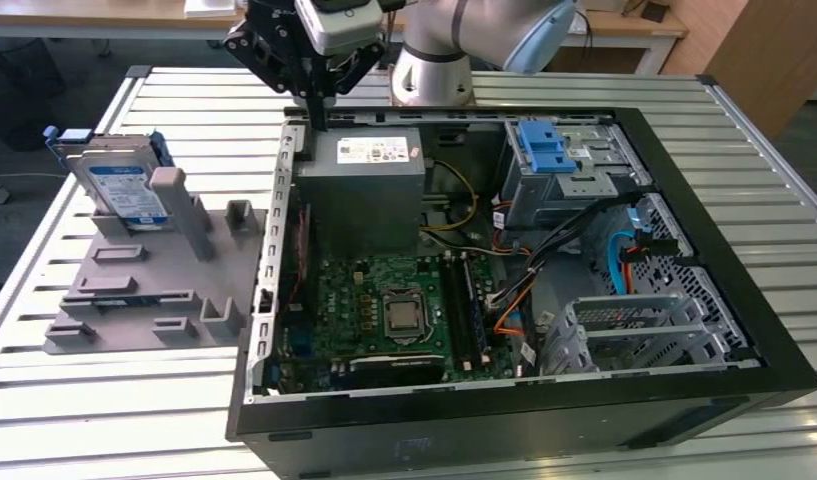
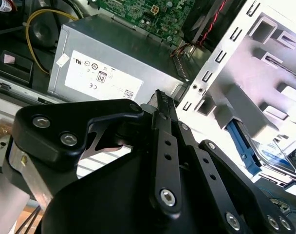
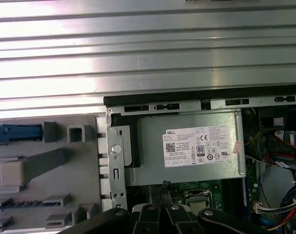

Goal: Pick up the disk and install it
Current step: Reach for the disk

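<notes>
The gripper (image 1: 315,118) has its two black fingers pressed together down to the tips, with nothing between them. In the second wrist view the fingers (image 2: 163,146) run side by side to a single narrow point.

Closest to the tips is the grey power supply box (image 1: 361,190), which carries a white sticker and sits in a corner of the open computer case (image 1: 515,415). The gripper hangs over the edge of this box, next to the case's side wall. I cannot tell whether the tips touch anything.

Just past the box, further inside the case, lies the green motherboard (image 1: 395,300). Beyond it on the far side from the gripper are a bright blue clip (image 1: 548,145) on the drive bay and a perforated metal drive cage (image 1: 648,330), with loose cables between them.

Outside the case, on the exterior view's left of the gripper, a grey holder (image 1: 141,290) with slots and posts rests on the slatted metal table (image 1: 115,400). The disk (image 1: 121,185) stands upright on edge at the holder's far end, well apart from the gripper. Its white-and-blue label faces outward and blue rails run along its sides. In the second wrist view the disk (image 2: 272,153) shows behind the holder's grey posts.
</notes>
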